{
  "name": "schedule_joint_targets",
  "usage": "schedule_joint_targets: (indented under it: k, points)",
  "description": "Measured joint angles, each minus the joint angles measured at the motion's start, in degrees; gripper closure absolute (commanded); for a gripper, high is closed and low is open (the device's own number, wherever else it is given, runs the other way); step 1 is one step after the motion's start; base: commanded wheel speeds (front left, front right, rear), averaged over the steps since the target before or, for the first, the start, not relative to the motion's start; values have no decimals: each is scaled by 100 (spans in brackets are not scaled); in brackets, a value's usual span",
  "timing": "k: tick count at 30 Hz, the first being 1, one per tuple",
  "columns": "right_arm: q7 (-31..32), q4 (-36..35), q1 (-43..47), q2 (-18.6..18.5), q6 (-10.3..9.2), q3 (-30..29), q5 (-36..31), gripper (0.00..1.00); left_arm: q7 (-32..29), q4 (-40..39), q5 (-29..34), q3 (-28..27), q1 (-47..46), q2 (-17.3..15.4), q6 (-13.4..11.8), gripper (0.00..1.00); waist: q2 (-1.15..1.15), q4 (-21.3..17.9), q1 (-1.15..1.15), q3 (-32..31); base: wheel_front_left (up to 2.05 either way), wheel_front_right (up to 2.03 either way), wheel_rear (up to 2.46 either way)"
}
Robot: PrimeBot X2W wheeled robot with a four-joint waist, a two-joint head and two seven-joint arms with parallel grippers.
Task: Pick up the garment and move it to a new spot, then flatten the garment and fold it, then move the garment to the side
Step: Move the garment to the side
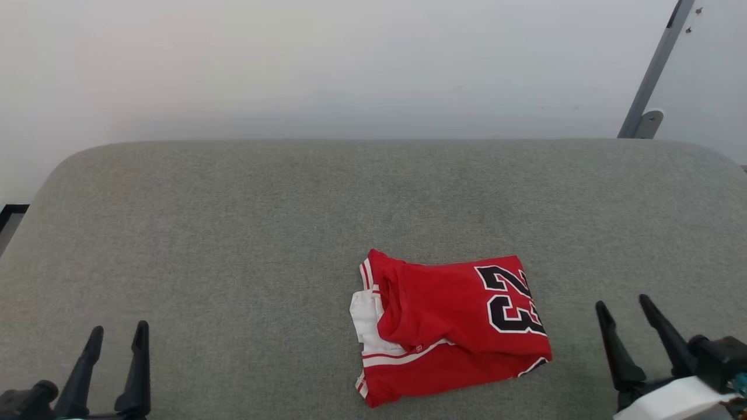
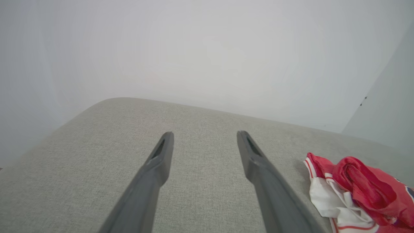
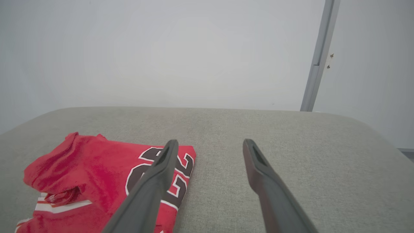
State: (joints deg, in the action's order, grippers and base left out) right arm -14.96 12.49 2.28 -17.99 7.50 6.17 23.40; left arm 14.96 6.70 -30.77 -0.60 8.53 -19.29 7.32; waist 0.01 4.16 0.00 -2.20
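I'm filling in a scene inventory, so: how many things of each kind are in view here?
Garments: 1, the red jersey
Grippers: 2, the left gripper and the right gripper, both open
Padded surfaces: 1, the grey cushion
Metal posts: 1, the grey post
Total: 5

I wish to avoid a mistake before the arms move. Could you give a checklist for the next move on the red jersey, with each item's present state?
1. Left gripper open, empty: ok.
2. Right gripper open, empty: ok.
3. Garment apart from both grippers: ok.
4. Garment wholly on the grey cushion, away from its edges: ok.
5. Garment flat: not ok; red fabric bunches over the white sleeve end.
6. Fold neat underneath: cannot tell.
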Motion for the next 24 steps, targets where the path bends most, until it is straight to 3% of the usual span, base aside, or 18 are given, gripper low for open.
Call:
schedule_joint_targets:
  k: [3,7,16,24]
  points:
    - [97,86,-106,-104,0,220,213,0,0,-51,-25,-60,12,-12,-1,0,0,40,0,3,0,0,0]
    - [676,141,-401,-366,0,516,643,0,0,-141,-82,-140,76,-49,-1,0,0,130,0,20,0,0,0]
    - [2737,226,-1268,-1044,0,1176,1636,0,0,-191,-152,-67,136,-105,-1,0,0,366,0,233,0,0,0]
    - [4456,509,-1950,-1262,0,1427,2090,0,0,-145,-254,155,-89,-100,-1,0,0,633,0,597,0,0,0]
